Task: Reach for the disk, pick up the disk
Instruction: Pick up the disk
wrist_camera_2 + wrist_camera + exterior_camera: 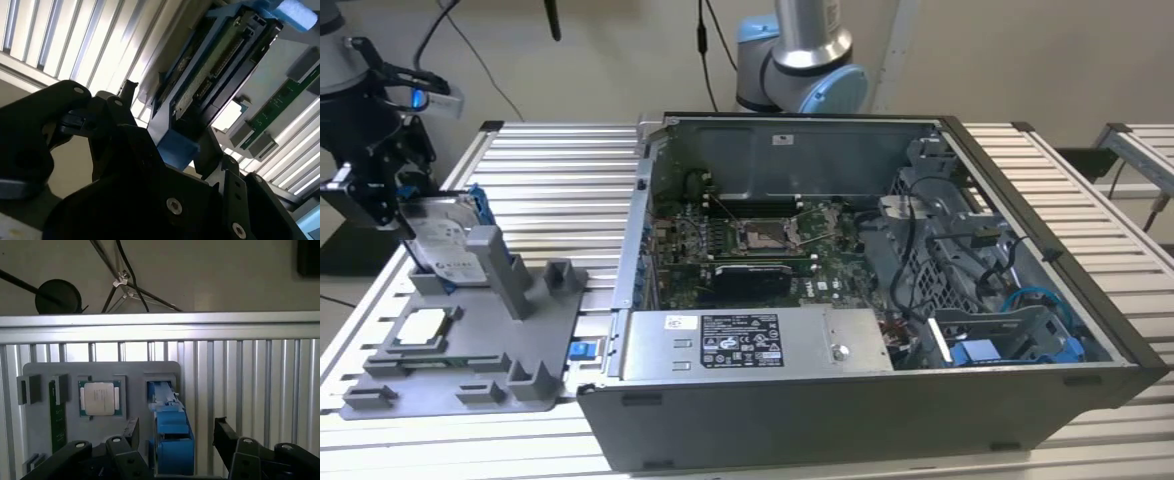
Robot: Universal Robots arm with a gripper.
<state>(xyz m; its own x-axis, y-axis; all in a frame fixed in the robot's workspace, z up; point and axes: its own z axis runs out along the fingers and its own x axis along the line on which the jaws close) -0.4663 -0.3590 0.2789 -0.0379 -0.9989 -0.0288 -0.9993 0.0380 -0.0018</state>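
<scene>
Disk [440, 240] standing on edge in a slot of the grey fixture [494, 350], by the bench [547, 180] edge at the exterior view's left, so its upper edge is free for grasping. Pincer [176, 430] spread, straddling the disk; fingers [222, 436] show gaps on both sides.

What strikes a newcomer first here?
The open dark-grey metal computer case with exposed green motherboard sits mid-frame in the exterior view. At that view's left, a silver-grey hard drive in a bright blue bracket stands upright in a grey plastic fixture; the first wrist view shows the black gripper straddling it.
</scene>
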